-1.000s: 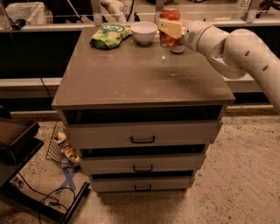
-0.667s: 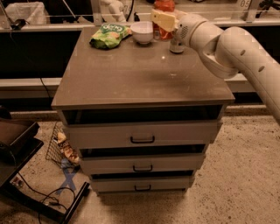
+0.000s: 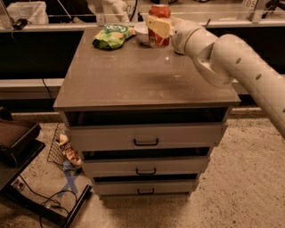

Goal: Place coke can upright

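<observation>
Hand (image 3: 156, 27): over the far edge of the surface, near its middle, closed around the coke can, with a pale yellowish finger (image 3: 158, 26) lying across the can's front.
Coke can (image 3: 160, 11): held upright in the hand, its red top showing above the finger. Whether its lower end touches the surface cannot be told.
Arm (image 3: 231, 58): white and thick, reaching in from the right edge and crossing the right rear corner of the surface.
Bowl (image 3: 141, 33): white, just left of the can and partly behind it.
Chip bag (image 3: 112, 36): green, lying flat near the far left corner, left of the bowl.
Surface (image 3: 133, 75): grey-brown top of a drawer cabinet, bare across its near half.
Drawers (image 3: 145, 136): three pale fronts stacked below the top, each with a dark handle.
Wire basket (image 3: 57, 149): on the speckled floor (image 3: 240, 187), beside the cabinet's lower left.
</observation>
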You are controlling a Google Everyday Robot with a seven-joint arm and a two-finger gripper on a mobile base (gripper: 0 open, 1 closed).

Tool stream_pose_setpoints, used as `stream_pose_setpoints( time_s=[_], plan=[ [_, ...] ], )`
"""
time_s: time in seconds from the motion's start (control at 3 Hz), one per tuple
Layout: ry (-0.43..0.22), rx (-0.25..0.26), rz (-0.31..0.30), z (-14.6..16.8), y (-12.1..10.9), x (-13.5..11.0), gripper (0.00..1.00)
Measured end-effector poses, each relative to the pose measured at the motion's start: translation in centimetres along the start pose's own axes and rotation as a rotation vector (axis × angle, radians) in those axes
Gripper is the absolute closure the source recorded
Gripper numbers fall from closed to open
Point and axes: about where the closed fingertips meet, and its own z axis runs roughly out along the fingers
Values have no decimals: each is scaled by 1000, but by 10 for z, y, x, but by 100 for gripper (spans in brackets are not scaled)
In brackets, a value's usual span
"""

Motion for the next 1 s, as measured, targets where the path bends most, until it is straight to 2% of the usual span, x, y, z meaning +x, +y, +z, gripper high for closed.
stream_pose_setpoints(
  time_s=[0.33,0.67,1.0],
  plan=[
    [-4,53,-10,-2,28,27,100],
    [-18,130,-77,2,34,46,100],
    [-27,158,-80,2,28,42,100]
  ],
)
